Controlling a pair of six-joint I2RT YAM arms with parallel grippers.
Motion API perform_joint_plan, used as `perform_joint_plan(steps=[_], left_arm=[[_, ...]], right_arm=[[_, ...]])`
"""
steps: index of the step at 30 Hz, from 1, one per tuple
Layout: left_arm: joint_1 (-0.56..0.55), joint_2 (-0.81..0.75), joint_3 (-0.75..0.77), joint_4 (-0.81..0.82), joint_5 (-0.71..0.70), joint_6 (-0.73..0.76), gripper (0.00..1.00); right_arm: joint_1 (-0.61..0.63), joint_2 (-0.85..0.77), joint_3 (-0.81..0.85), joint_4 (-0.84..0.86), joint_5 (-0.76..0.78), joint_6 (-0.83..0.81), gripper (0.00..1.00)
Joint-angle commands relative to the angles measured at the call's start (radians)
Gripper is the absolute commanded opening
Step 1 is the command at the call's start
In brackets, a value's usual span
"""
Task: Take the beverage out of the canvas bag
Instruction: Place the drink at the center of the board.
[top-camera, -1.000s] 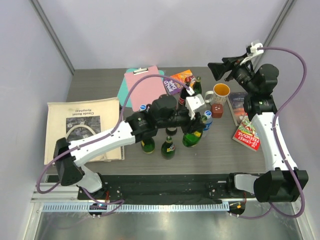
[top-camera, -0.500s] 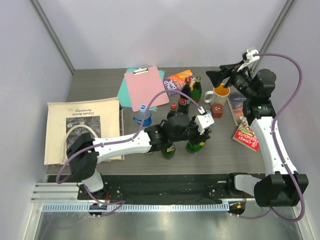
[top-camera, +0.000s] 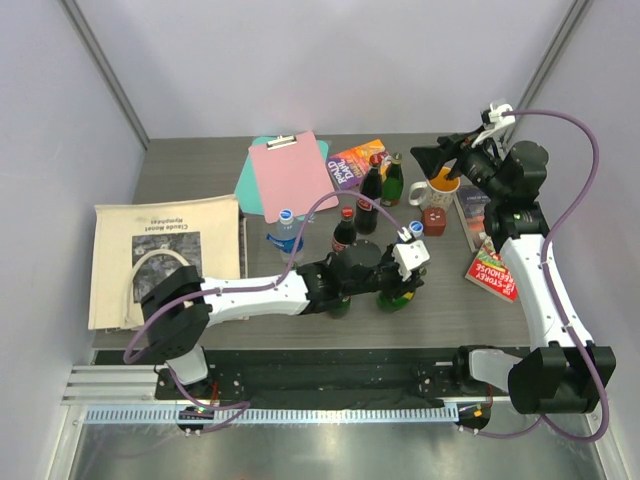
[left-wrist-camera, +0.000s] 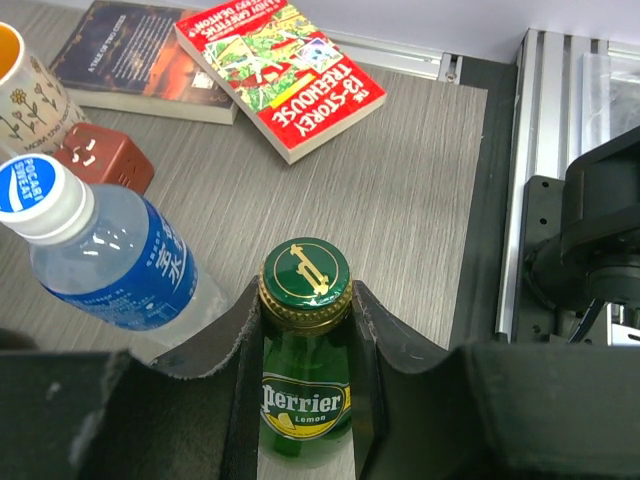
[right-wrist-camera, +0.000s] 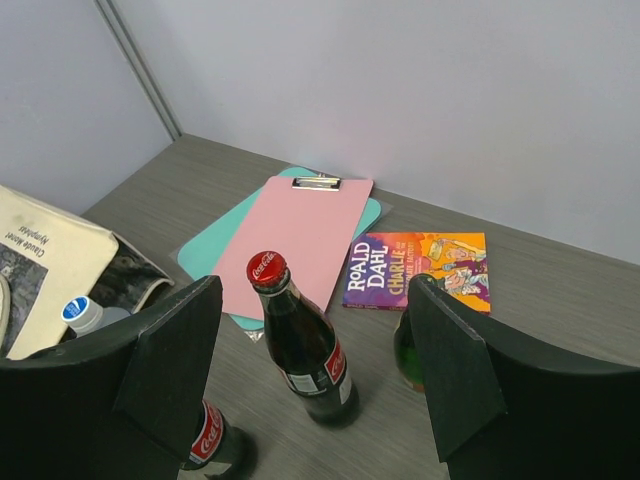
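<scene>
Top view, bag: the flat cream cloth canvas bag (top-camera: 165, 255) with a dark printed picture lay on the grey table (top-camera: 200, 170).
Top view, beverage: the green glass Perrier bottle (top-camera: 398, 292) stood upright outside the canvas bag, well apart to its right.
Top view, pincers: the left gripper (top-camera: 405, 262) sat over that bottle. The right gripper (top-camera: 428, 160) hung raised, farther right of the bag.
Left wrist, grip: both pads (left-wrist-camera: 245, 340) were clenched on the bottle's neck, just under the green-and-gold crimped cap (left-wrist-camera: 305, 270).
Left wrist, handling: judged stiff, smooth, breakable glass, heavy if full. The neck under the cap rim seemed the surest hold.
Right wrist, pincer: the jaws were spread wide, grasping nothing.
</scene>
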Motion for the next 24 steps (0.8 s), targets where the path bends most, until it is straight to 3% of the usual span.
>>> perform_joint_plan(steps=[1,13,24], left_arm=[[-0.008,-0.035,0.009,0.239,-0.028,0.004,0.00],[-0.015,-0.055,-0.060,0.264,-0.049,-0.004,0.00],[-0.025,-0.007,-0.028,0.295,-0.032,-0.004,0.00]], right_arm=[[-0.002,-0.032,-0.008,0.036,-0.013,-0.006,0.80],[-0.002,-0.024,-0.023,0.064,-0.016,0.014,0.80],[-0.002,-0.033,-0.044,0.067,-0.022,0.025,0.80]])
